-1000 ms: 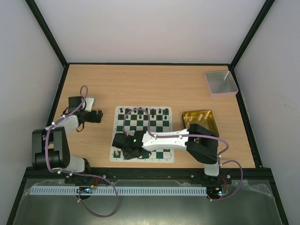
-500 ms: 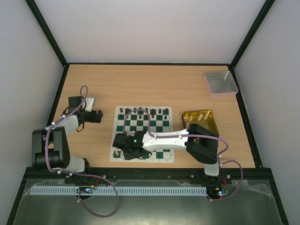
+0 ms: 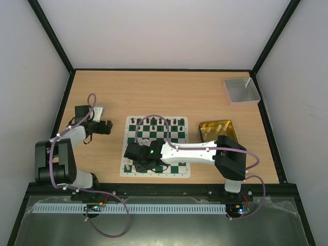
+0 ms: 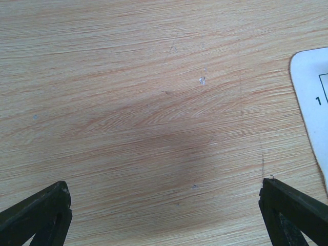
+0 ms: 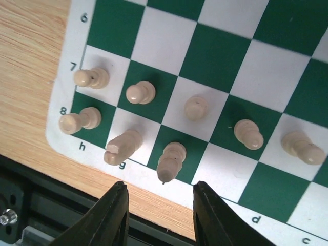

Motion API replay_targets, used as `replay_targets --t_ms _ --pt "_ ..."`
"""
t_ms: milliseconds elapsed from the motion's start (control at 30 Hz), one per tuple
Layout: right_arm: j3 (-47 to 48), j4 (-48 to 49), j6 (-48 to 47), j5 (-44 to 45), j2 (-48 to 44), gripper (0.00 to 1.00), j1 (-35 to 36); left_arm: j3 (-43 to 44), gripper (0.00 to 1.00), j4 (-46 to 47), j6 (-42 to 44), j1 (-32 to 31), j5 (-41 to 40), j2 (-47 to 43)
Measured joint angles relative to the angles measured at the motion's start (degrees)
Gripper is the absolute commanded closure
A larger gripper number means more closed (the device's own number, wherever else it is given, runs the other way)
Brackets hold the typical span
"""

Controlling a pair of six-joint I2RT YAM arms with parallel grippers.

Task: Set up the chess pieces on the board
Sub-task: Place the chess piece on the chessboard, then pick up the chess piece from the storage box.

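The green and white board (image 3: 156, 175) lies mid-table, with dark chess pieces (image 3: 154, 121) along its far row. My right gripper (image 3: 137, 160) hovers over the board's near left corner. In the right wrist view it (image 5: 160, 205) is open, with nothing between its fingers. Just beyond them a cream bishop (image 5: 170, 160) stands on a green square of the board (image 5: 225, 56). A cream knight (image 5: 122, 147) and rook (image 5: 79, 120) stand to its left, and several cream pawns (image 5: 140, 93) one row further in. My left gripper (image 3: 105, 126) (image 4: 166, 210) is wide open over bare wood, left of the board's corner (image 4: 312, 77).
A gold tin (image 3: 229, 141) holding cream pieces (image 3: 218, 128) sits right of the board. A grey square tray (image 3: 241, 90) stands at the far right corner. Black frame rails border the table.
The right gripper has opened and let go of the cream bishop, which now stands free on its square. The right arm has risen slightly. The left arm has not moved.
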Motion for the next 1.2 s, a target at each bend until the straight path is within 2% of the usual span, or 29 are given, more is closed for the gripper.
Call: replay_targets --t_ms 233,433,567,733,933,1033,1200 --pt "-0.94 -2.25 -0.90 2.03 -7.91 0.65 -3.32 0.00 0.01 0.00 0.00 0.00 0.00 0.00" --pt "-7.67 -5.27 -3.23 7.04 -23.74 0.65 -18.95 0.00 0.01 0.00 0.02 0.00 0.04 0.00" --pt "-11.85 -6.71 -6.45 10.32 -29.83 0.65 -31.12 0.00 0.01 -0.02 0.02 0.00 0.04 0.00" --pt "-17.00 -7.21 -10.91 10.91 -30.42 0.65 -42.60 0.00 0.01 -0.02 0.02 0.00 0.04 0.02" --pt "-21.99 -4.26 -14.34 8.61 -30.08 0.66 -52.65 0.00 0.01 -0.04 0.02 0.00 0.04 0.13" --pt "-23.54 -2.47 -15.45 7.26 -29.03 0.67 -56.39 0.00 0.00 -0.04 0.02 -0.02 0.04 0.15" --pt "-25.40 0.68 -15.91 5.62 -27.32 0.69 -58.77 0.00 0.01 -0.04 0.02 -0.02 0.04 0.26"
